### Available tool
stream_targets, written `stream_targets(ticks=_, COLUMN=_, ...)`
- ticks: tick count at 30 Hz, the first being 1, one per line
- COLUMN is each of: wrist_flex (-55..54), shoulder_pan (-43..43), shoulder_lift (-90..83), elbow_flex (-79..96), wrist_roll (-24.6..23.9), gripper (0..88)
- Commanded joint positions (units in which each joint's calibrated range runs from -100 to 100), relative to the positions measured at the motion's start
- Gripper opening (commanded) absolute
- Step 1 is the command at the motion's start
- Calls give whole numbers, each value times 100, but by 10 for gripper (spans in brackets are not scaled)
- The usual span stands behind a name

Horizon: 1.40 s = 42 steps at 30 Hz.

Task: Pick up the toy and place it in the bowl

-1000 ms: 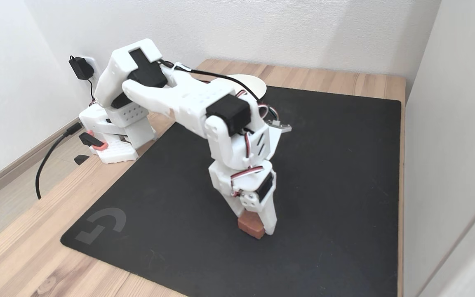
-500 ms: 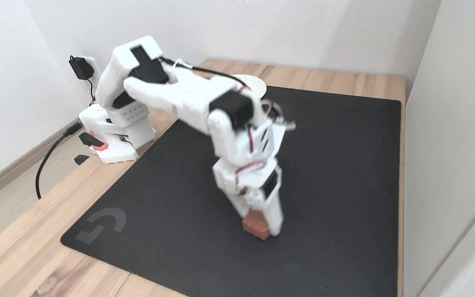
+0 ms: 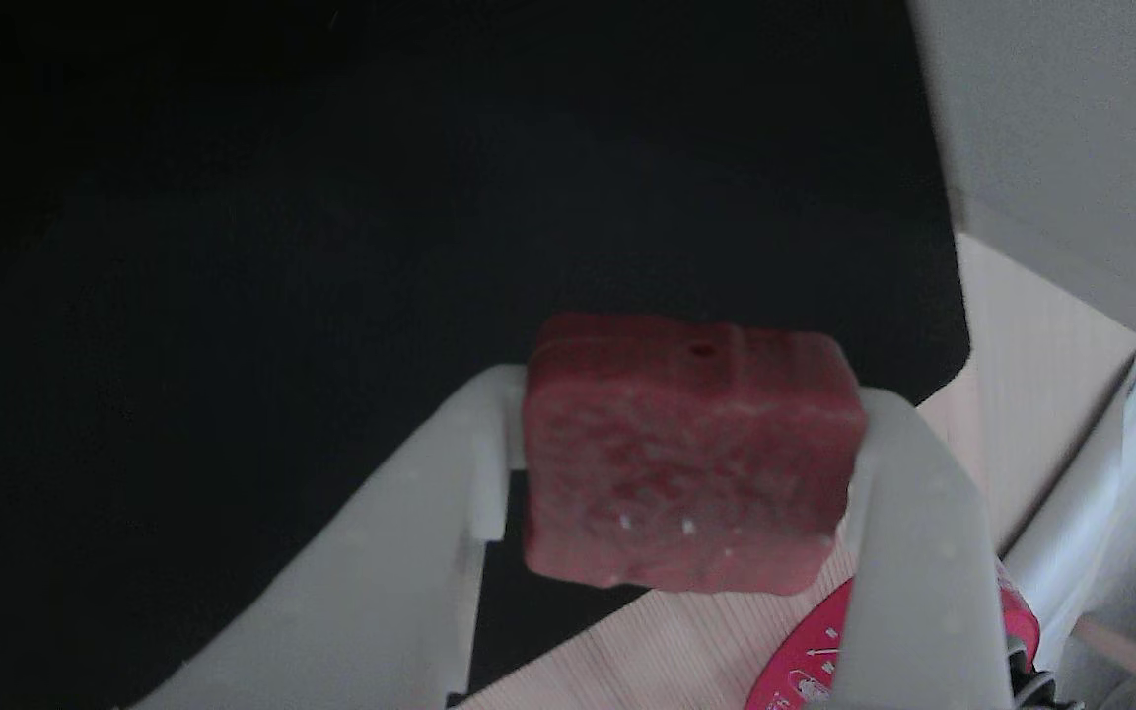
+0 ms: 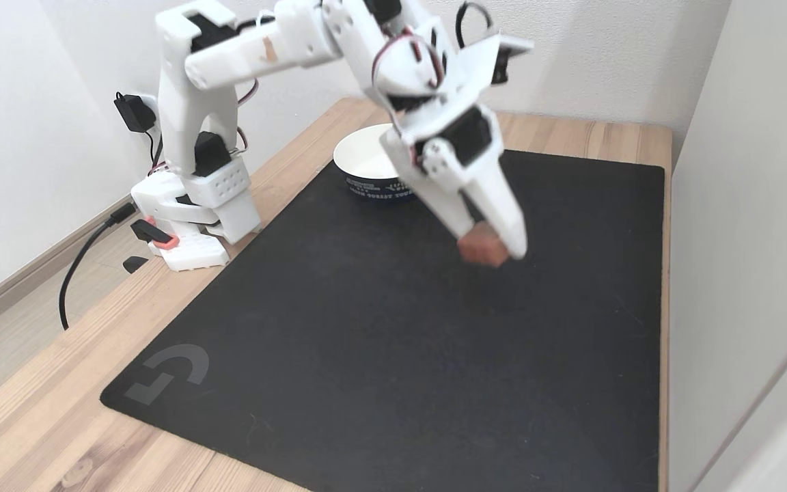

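Toy (image 3: 686,454): dark-red, rounded block, rough speckled face, gripper (image 3: 676,483) clamping it.

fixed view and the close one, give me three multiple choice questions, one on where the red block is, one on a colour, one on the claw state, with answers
1. Where is the small dark-red squarish block?
A. lying on the black mat
B. held in the air above the black mat
C. inside the bowl

2. What colour is the band around the outside of the round white bowl?
A. dark, with pale lettering
B. bright yellow
C. green

3. What state is the white two-finger claw in?
A. wide open and empty
B. shut on the block
C. shut on the bowl's rim

Answers:
1 B: in the fixed view the block hangs clear of the black rectangular mat.
2 A: a dark band wraps the bowl's lower wall.
3 B: in the close view both fingers press the block's sides.
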Motion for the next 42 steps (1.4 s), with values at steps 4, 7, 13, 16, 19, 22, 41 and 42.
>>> stream_targets(ticks=4, wrist_flex=-1573, shoulder_pan=-934, shoulder_lift=-2310, elbow_flex=3050, wrist_roll=-323, gripper=35)
stream_targets(ticks=7, wrist_flex=-2072, shoulder_pan=-1444, shoulder_lift=-3069, elbow_flex=4276, wrist_roll=-517, gripper=38)
stream_targets(ticks=13, wrist_flex=-3232, shoulder_pan=-3150, shoulder_lift=-4845, elbow_flex=7106, wrist_roll=-950, gripper=38)
stream_targets(ticks=16, wrist_flex=-3427, shoulder_pan=-3803, shoulder_lift=-5537, elbow_flex=7962, wrist_roll=-1028, gripper=38)
stream_targets(ticks=19, wrist_flex=-3427, shoulder_pan=-4506, shoulder_lift=-6320, elbow_flex=8890, wrist_roll=-1028, gripper=39)
stream_targets(ticks=22, wrist_flex=-3385, shoulder_pan=-4974, shoulder_lift=-6987, elbow_flex=9828, wrist_roll=-1148, gripper=39)
stream_targets(ticks=41, wrist_flex=-3427, shoulder_pan=-5208, shoulder_lift=-8971, elbow_flex=12451, wrist_roll=-1331, gripper=140)
stream_targets(ticks=42, wrist_flex=-3419, shoulder_pan=-5225, shoulder_lift=-8971, elbow_flex=12451, wrist_roll=-1331, gripper=186)
